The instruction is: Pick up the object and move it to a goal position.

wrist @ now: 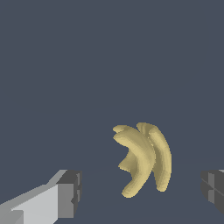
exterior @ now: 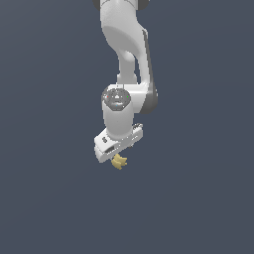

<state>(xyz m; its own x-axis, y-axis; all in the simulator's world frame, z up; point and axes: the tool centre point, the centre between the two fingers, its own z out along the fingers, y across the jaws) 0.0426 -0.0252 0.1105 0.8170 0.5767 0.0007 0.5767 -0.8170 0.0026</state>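
Note:
The object (exterior: pixel 119 162) is a tiny yellow-tan bunch of curved lobes, seen just below the white hand in the exterior view. My gripper (exterior: pixel 118 157) hangs right over it. In the wrist view the object (wrist: pixel 144 159) lies between my two dark-padded fingers (wrist: pixel 70 192), about midway. There is a clear gap on each side, so the gripper (wrist: pixel 142 192) is open and neither pad touches the object.
A plain dark blue-grey surface (exterior: pixel 49 198) fills both views. The white arm (exterior: pixel 126 59) comes down from the top of the exterior view. Nothing else shows.

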